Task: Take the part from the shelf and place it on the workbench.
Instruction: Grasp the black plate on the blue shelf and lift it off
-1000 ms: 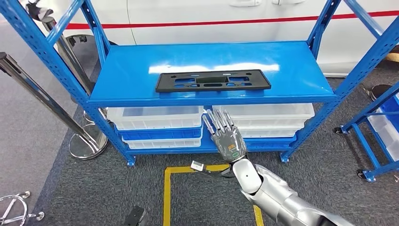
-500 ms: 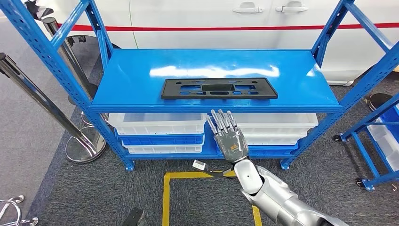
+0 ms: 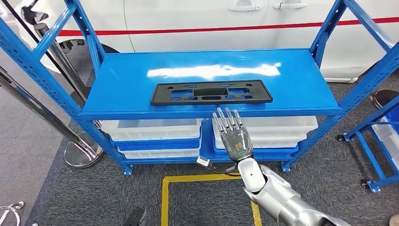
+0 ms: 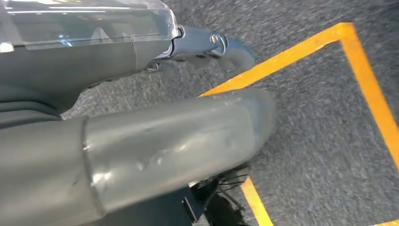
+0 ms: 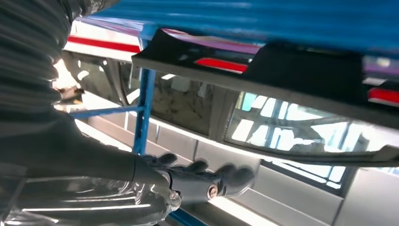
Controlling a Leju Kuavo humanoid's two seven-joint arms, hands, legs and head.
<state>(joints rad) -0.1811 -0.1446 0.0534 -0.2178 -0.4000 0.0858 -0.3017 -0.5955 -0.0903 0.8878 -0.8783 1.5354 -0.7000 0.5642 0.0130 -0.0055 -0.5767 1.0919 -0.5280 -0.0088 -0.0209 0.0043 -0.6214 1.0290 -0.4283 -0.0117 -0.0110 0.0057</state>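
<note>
Part: the black flat part [image 3: 211,92] lies on the top board of the blue shelf [image 3: 301,82], near the front edge and about in the middle of the board.
Long axis: in the head view it runs from 9 o'clock to 3 o'clock, parallel to the front edge of the shelf.
Right hand: the right hand [image 3: 234,136] is raised in front of the shelf, above the level of the top board, with its fingertips short of the front edge.
Direction to the part: from the fingers [image 3: 227,117] the part is at 12 o'clock, a little toward 11, and lower; the middle of the part is slightly to the 9 o'clock side of the hand.
Right fingers: they are straight and a little spread, pointing to the shelf; they hold nothing and touch nothing. In the right wrist view the part [image 5: 263,70] is near but apart from the fingers [image 5: 221,179].
Left hand: the left hand [image 4: 141,146] hangs low over the grey floor with the yellow line [image 4: 371,94]; I cannot tell whether its fingers are open or closed.
Nearer hand: the right one, clearly.
Step, as I judge: the reach toward the part, not yet a grasp; the hand is already higher than the edge.
Below: white bins [image 3: 155,128] stand on the lower shelf.
</note>
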